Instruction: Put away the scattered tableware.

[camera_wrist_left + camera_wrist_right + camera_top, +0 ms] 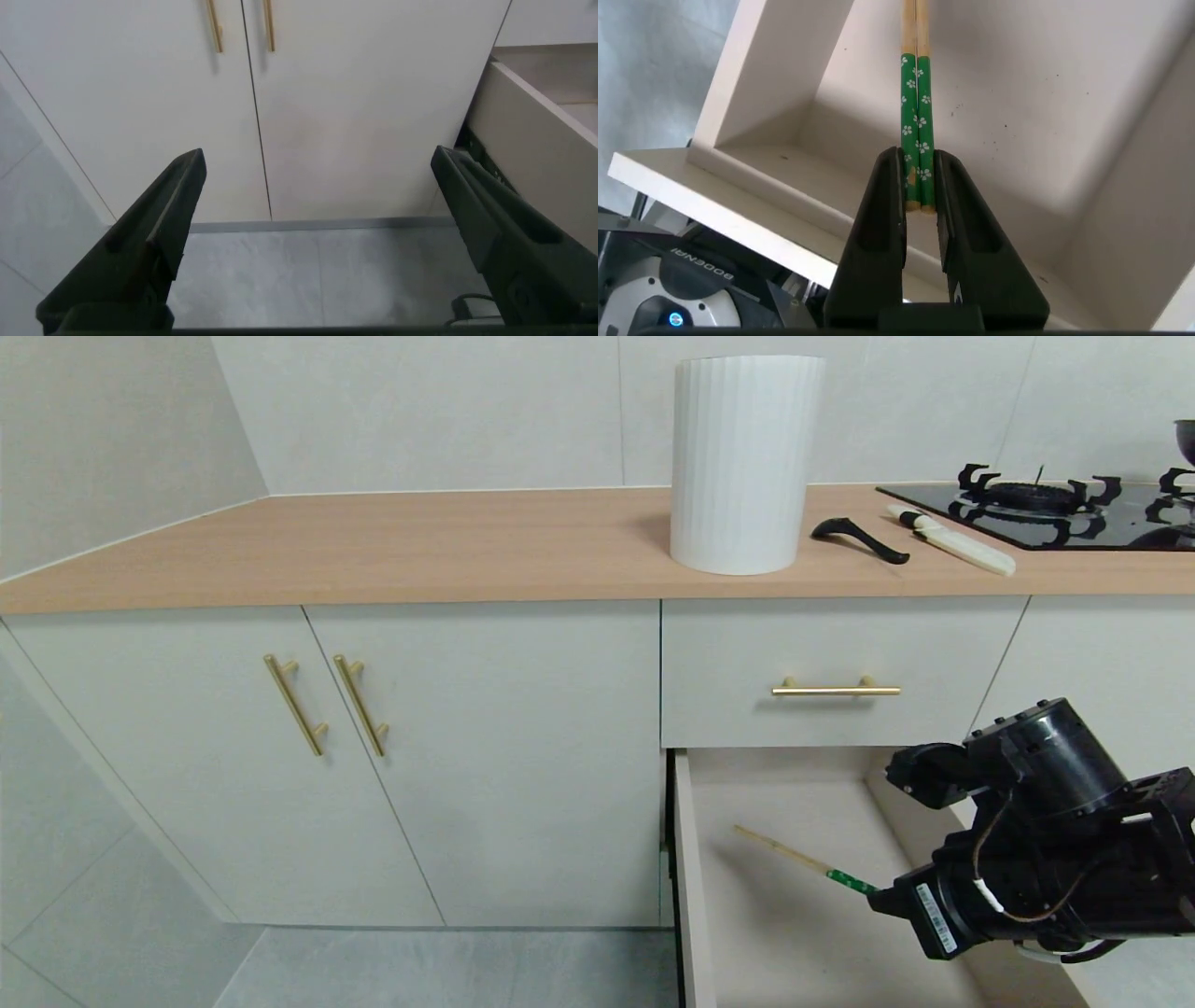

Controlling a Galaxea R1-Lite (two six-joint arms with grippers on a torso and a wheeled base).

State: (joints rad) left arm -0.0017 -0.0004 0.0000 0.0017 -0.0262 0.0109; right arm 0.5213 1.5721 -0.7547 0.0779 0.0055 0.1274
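Down at the open lower drawer, right gripper clenched on a pair of chopsticks. Fingers pressed against both sides of the green, flower-patterned ends, the two sticks side by side and touching between them. Bare wooden lengths sticking straight out past the fingertips, over the drawer's pale floor, aimed toward the back and the robot's left. Chopsticks wholly inside the drawer's outline, near its middle, apart from the left wall. Whether the far tips touch the floor: cannot tell. Gripper itself above the drawer's front right part.

Off to the left, left gripper released, fingers spread wide with nothing between them. Low before the closed cabinet doors and above the grey floor tiles, with the open drawer's side wall nearby.

Up on the wooden countertop, more tableware lying loose: a black-handled utensil and a white knife. Near each other but not touching, between a tall white ribbed canister and the black gas hob. Utensil just beside the canister's base. One end of the knife close to the counter's front edge, the other by the hob's corner. Directly above the open drawer, an upper drawer shut, gold bar handle across its front.
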